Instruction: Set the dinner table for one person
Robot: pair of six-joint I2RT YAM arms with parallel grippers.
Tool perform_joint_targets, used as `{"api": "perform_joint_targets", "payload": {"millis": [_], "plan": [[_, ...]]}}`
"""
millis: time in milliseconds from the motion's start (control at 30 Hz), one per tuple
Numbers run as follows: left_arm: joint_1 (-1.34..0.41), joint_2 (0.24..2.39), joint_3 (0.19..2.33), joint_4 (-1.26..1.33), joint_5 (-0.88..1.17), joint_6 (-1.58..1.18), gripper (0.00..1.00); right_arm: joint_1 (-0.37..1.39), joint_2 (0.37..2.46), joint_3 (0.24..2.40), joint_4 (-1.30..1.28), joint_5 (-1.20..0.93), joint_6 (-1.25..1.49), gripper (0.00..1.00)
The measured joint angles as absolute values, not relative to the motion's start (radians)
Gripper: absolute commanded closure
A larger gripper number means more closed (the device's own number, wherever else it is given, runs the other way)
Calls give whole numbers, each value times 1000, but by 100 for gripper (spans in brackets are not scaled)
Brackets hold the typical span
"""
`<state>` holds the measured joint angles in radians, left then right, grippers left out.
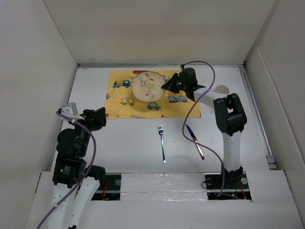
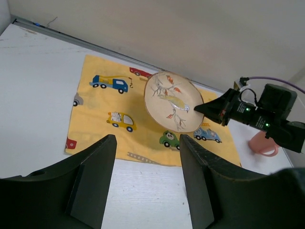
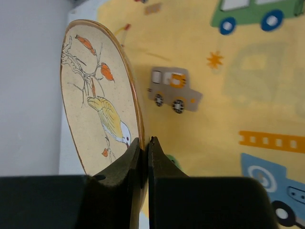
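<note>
A round cream plate [image 1: 148,86] painted with a bird and branches is held above the yellow vehicle-print placemat [image 1: 119,102] on the white dinner table [image 1: 133,138]. My right gripper [image 1: 167,86] is shut on the plate's right rim; in the right wrist view the jaws pinch the rim [image 3: 138,138] and the plate [image 3: 93,109] stands on edge. The plate also shows in the left wrist view [image 2: 169,101], tilted. My left gripper [image 2: 147,157] is open and empty over bare table near the mat's front left corner. A fork [image 1: 162,143] and a knife [image 1: 195,141] lie in front of the mat.
A pink cup [image 1: 222,89] stands on the table right of the mat, behind my right arm; it shows in the left wrist view [image 2: 263,144] too. Off-white wall panels [image 1: 38,71] border the table on three sides.
</note>
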<state>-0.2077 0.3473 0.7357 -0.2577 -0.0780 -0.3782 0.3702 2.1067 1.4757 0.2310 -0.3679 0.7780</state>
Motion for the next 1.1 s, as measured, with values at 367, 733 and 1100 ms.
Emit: {"api": "perform_joint_targets", "payload": {"millis": [367, 733, 1100], "plan": [[-208, 377, 735, -251, -53, -376, 47, 355, 2267, 1558, 137, -385, 802, 68], [-208, 378, 736, -251, -45, -375, 48, 355, 2131, 1474, 135, -324, 764, 38], [-212, 351, 735, -251, -34, -371, 100, 305, 1513, 1119, 143, -178, 620, 100]]}}
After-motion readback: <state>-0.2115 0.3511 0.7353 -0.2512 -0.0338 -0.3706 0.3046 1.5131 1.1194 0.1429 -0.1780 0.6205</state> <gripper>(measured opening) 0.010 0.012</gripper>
